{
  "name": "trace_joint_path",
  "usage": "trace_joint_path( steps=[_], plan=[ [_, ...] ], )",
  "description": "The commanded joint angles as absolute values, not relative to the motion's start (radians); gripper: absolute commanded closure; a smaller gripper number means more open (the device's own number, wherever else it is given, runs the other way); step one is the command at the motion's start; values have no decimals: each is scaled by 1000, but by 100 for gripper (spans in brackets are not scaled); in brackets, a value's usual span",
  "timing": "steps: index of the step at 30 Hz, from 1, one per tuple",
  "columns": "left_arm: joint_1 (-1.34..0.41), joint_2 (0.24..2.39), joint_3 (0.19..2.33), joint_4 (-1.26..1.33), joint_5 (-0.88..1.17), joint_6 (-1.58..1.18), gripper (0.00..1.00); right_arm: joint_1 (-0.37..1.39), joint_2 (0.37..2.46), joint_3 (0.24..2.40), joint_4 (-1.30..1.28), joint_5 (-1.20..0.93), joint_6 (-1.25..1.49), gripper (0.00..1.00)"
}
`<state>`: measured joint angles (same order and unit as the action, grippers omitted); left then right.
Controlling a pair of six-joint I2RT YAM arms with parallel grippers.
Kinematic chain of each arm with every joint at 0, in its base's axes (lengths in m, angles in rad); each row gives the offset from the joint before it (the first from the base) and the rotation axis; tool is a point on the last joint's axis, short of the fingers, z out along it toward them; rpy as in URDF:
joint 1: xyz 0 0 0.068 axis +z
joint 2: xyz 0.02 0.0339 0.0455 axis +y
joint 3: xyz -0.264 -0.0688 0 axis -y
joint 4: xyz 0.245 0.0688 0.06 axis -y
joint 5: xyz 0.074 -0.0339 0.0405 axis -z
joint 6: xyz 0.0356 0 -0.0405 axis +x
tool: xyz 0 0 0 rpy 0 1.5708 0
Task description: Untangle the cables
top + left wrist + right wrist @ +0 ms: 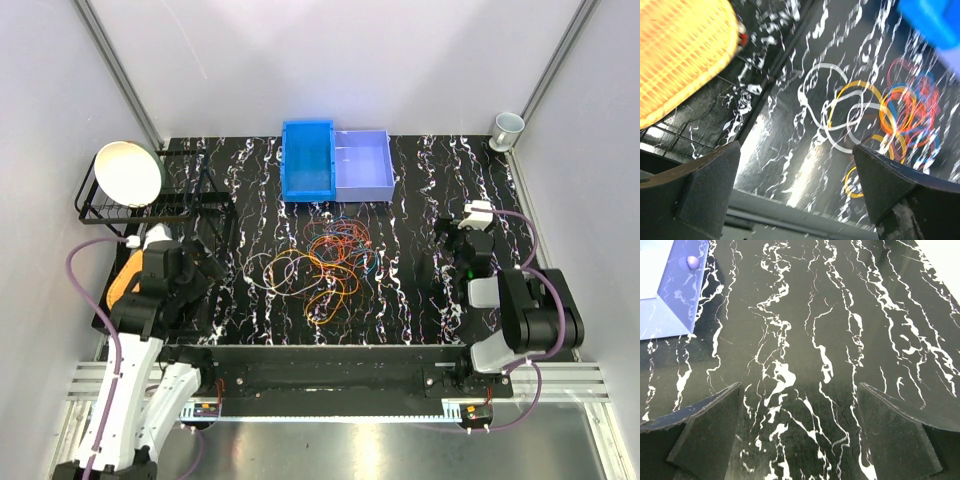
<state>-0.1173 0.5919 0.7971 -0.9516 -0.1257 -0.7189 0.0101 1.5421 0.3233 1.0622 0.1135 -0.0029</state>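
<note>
The cables (325, 262) lie in a tangled pile of thin loops, mostly orange with red, blue, green and white, at the middle of the black marbled table (410, 300). In the left wrist view the cables (880, 112) show as white, orange, red and blue loops ahead and to the right. My left gripper (200, 275) is open and empty, left of the pile; its fingers (705, 185) stand wide apart. My right gripper (450, 240) is open and empty over bare table, right of the pile; its fingers (895, 435) frame only marbled surface.
A blue bin (307, 160) and a lavender bin (363, 165) stand at the back centre. A black wire rack (150, 205) with a white bowl (128, 172) is at the back left. A yellow-orange object (122, 278) lies near the left arm. A cup (507, 127) stands at the back right.
</note>
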Motion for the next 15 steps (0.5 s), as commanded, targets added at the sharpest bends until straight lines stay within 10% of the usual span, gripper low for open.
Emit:
trace_joint_path(
  steps=[1,15],
  plan=[
    [-158,627,848,-942,-29,-615,1,6,1393,424,874,100,-6,0],
    [-629,830,805,-812,-228,-741,2,6,1124,644,367,-274,514,0]
  ],
)
